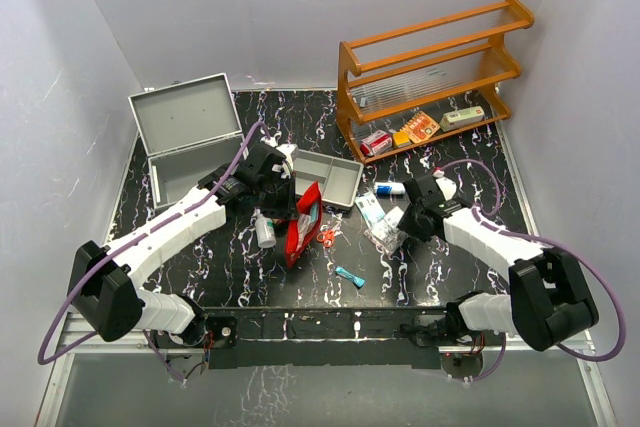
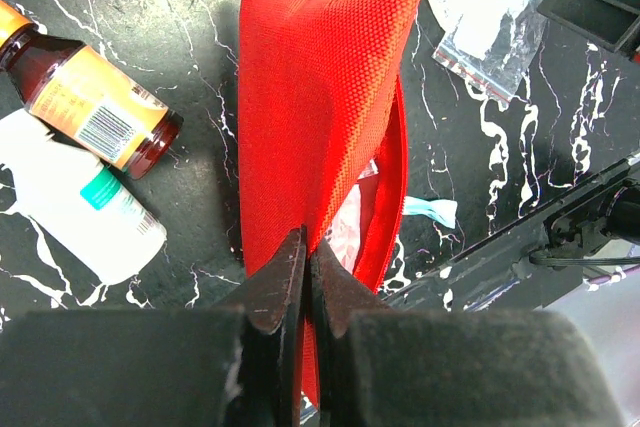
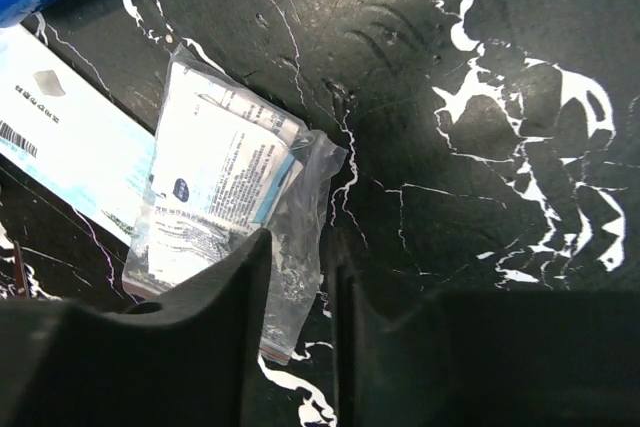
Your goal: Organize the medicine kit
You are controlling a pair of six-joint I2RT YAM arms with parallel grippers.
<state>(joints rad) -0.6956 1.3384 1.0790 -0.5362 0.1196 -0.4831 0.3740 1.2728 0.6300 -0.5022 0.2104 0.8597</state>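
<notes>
A red fabric pouch (image 1: 303,223) stands on edge in the middle of the black marble table. My left gripper (image 1: 284,201) is shut on its upper edge. In the left wrist view the jaws (image 2: 308,247) pinch the red pouch (image 2: 320,97), which gapes open with white contents inside. My right gripper (image 1: 402,221) is over a clear plastic bag (image 1: 384,237) of white leaflets. In the right wrist view the narrow jaws (image 3: 298,277) are open at the crumpled side of the bag (image 3: 220,177), which lies on the table.
An open grey metal case (image 1: 190,132) sits at the back left, a grey tray (image 1: 330,175) behind the pouch, and a wooden rack (image 1: 430,67) with packets at the back right. A brown bottle (image 2: 95,107), white bottle (image 2: 90,212), blue tube (image 1: 390,188), white box (image 1: 368,209), red scissors (image 1: 326,238) and teal packet (image 1: 349,276) lie around.
</notes>
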